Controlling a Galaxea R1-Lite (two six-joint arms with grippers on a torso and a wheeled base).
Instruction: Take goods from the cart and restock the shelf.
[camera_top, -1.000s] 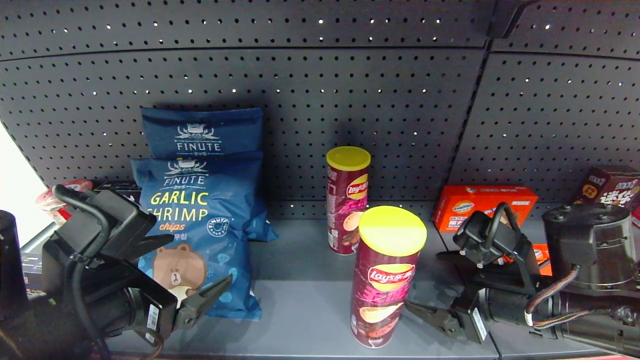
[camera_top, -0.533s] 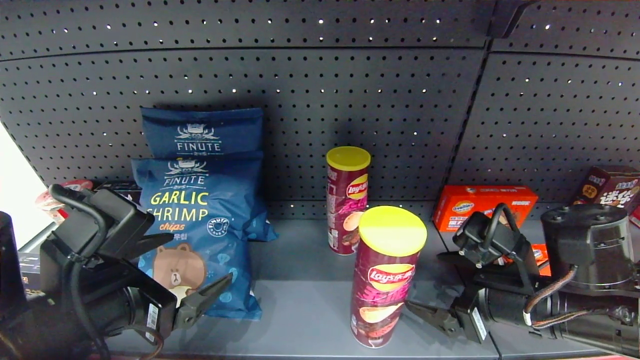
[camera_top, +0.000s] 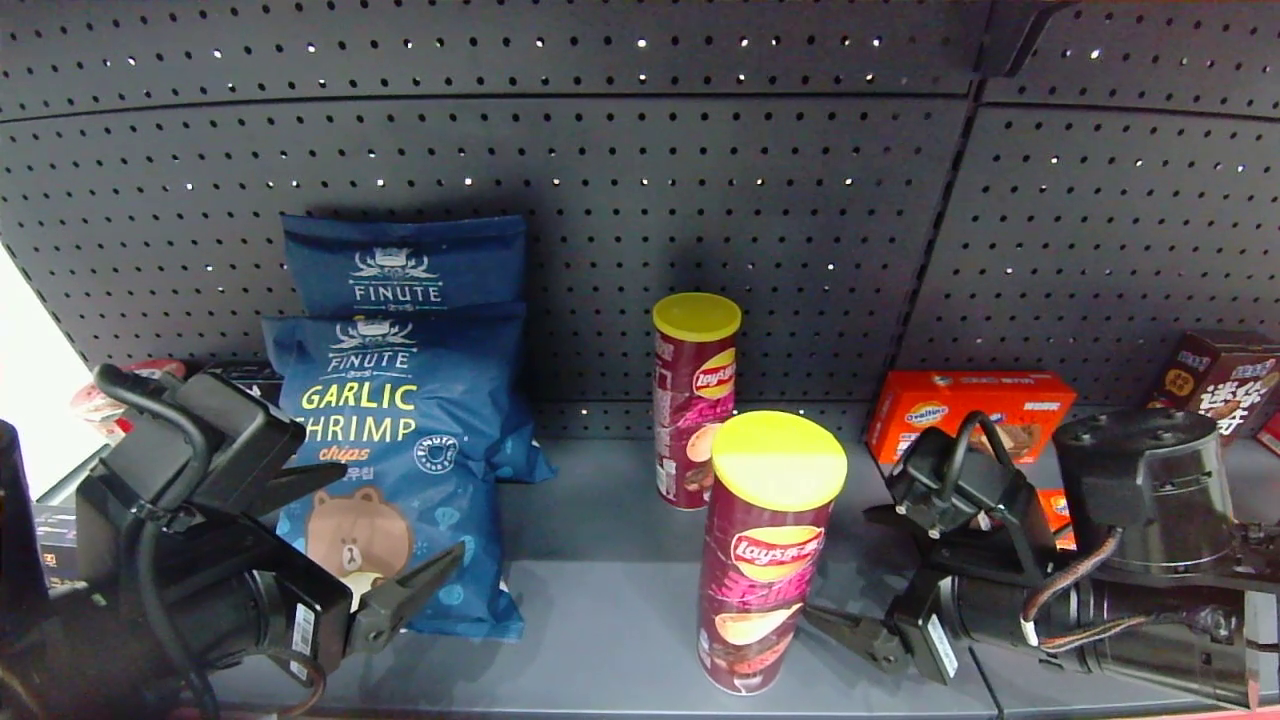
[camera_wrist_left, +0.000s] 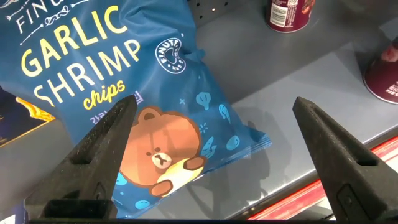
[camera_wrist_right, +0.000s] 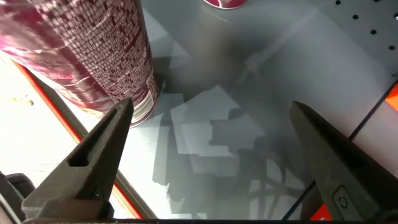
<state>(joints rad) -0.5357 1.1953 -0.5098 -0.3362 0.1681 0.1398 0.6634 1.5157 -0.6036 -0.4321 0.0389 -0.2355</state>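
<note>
Sitting on the grey shelf (camera_top: 600, 560), two blue garlic shrimp chips bags lean on the pegboard back (camera_top: 800, 200) at the left, the front bag (camera_top: 400, 470) overlapping the rear bag (camera_top: 405, 265). The left gripper (camera_wrist_left: 212, 102) hangs over the front bag, fingers spread wide. The front chip can (camera_top: 765, 560) stands upright near the shelf edge, with the right gripper (camera_wrist_right: 211, 104) just beside it, also spread. The rear chip can (camera_top: 693, 400) is further back, and an orange box (camera_top: 965, 410) is off to the right.

Lettering on front chip bag (camera_top: 400, 440), logo on front canister (camera_top: 765, 560), logo on orange box (camera_top: 965, 405)
</note>
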